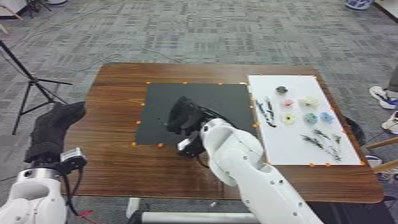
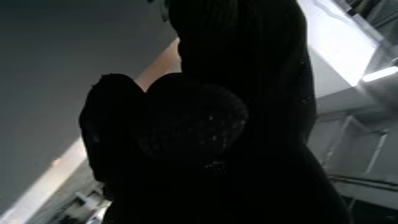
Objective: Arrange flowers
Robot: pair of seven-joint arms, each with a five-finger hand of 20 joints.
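Right hand: held over the black mat (image 1: 158,100) is the right hand (image 1: 185,117); whether anything is grasped cannot be told.
Left hand: the left hand (image 1: 59,120) is kept beyond the mat's left side; its grip cannot be made out.
Flower heads: the pink flower (image 1: 288,102), yellow flower (image 1: 289,119) and light blue flower (image 1: 327,117) are laid out apart on the white sheet (image 1: 302,156), at the right of the desk (image 1: 111,167).
Sprigs: green sprigs (image 1: 313,141) are spread below the blooms.
Likely step: a piece is probably being set or adjusted on the mat.
Mat contact: any stem carried should be lowered nearly flat, its direction settled before release.
Letting go: the grip should be eased gradually and the hand lifted straight up, since light leaves could be snagged by glove fabric and dragged askew.
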